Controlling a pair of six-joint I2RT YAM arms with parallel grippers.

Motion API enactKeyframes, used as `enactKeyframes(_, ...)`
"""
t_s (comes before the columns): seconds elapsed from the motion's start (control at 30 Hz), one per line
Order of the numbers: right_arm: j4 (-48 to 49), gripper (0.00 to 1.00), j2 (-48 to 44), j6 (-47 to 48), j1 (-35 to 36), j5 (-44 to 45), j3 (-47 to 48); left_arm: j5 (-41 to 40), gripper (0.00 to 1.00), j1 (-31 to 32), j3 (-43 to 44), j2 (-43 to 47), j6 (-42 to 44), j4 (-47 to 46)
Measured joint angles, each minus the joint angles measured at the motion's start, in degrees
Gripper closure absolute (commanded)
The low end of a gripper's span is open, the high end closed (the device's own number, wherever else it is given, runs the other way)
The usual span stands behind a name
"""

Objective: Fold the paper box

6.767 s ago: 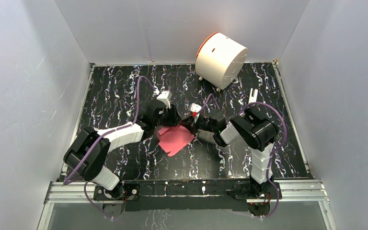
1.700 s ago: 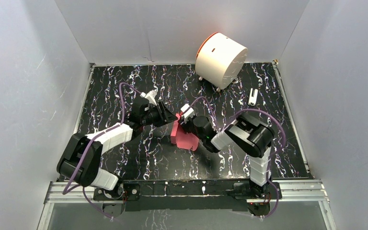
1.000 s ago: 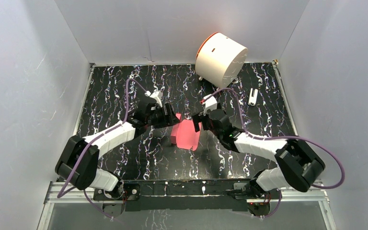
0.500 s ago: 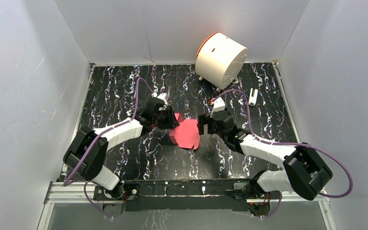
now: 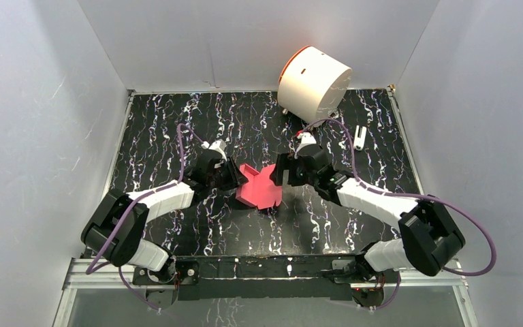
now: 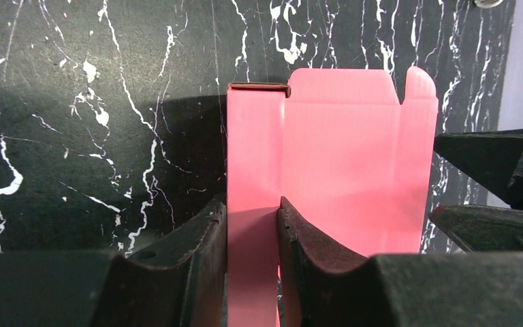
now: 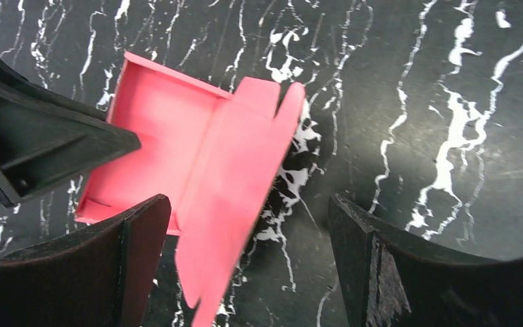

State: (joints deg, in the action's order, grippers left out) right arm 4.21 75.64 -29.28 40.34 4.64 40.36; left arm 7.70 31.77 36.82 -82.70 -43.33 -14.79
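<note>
Folding midway: your left gripper (image 6: 252,255) pinches the paper box (image 6: 354,157) at nine o'clock; your right gripper (image 7: 248,266), spread wide at two o'clock, should push the loose flap (image 7: 235,177) shut.

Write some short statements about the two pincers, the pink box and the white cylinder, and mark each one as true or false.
1. The left pincer is shut on a side wall of the paper box. True.
2. The right pincer is clamped on the box's flap. False: its fingers stand wide apart, with the flap between them.
3. The white cylinder lies between the two arm bases. False: it sits at the far side of the table, near the back wall.
4. The box's flap is open, not tucked in. True.
</note>
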Motion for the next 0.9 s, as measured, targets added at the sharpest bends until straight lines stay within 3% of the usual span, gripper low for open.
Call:
enactKeyframes(0.1,-1.11,0.20,3.04,-1.49,0.00,-1.90,3.04,0.26,0.75,0.00,-1.18,0.00,-1.44,-2.10)
enactKeyframes(0.3,-4.33,0.54,8.55,-2.58,0.00,-3.48,7.06,0.66,0.72,0.00,-3.02,0.00,-3.69,-5.42)
enactKeyframes(0.47,-8.55,0.82,11.04,-1.07,0.00,-4.59,9.99,0.68,0.56,0.00,-4.22,0.00,-4.83,-7.56)
enactKeyframes(0.63,-12.39,0.95,12.37,3.56,0.00,-6.71,16.44,0.17,0.40,-0.07,-4.35,0.22,-3.96,-6.99)
enactKeyframes(0.9,-21.33,1.00,16.17,20.50,-0.04,-9.27,27.82,-5.64,0.30,-0.59,-4.44,10.97,4.26,-1.84)
